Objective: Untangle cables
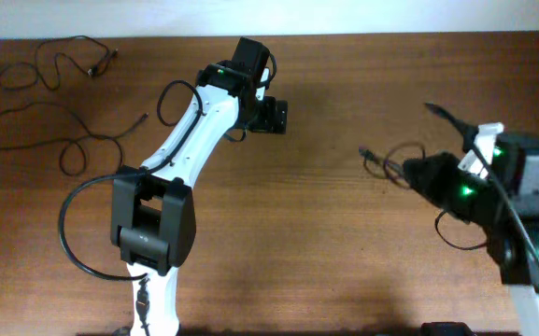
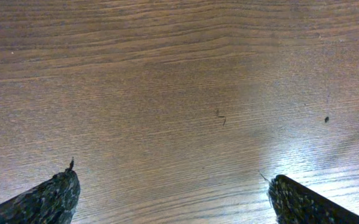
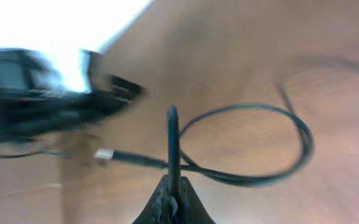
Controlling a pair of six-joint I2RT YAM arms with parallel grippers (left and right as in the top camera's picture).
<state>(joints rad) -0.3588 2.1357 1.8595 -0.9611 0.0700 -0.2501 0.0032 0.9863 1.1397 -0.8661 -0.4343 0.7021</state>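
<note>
Right gripper [image 3: 173,185] clenched on looped cable [image 3: 247,107].
Left gripper [image 2: 173,186] released; pulling could tighten the loop or slip the strand.

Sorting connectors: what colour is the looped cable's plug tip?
Silvery metal tip on thin black cable; clearest in right wrist view.

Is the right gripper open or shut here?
Shut: the right gripper tapers to one closed tip in its wrist view, pinching a thin black cable.

Overhead looks down at a slant; close wrist views face the table [image 2: 167,62], the right sharing one cable [image 3: 247,106].
</note>
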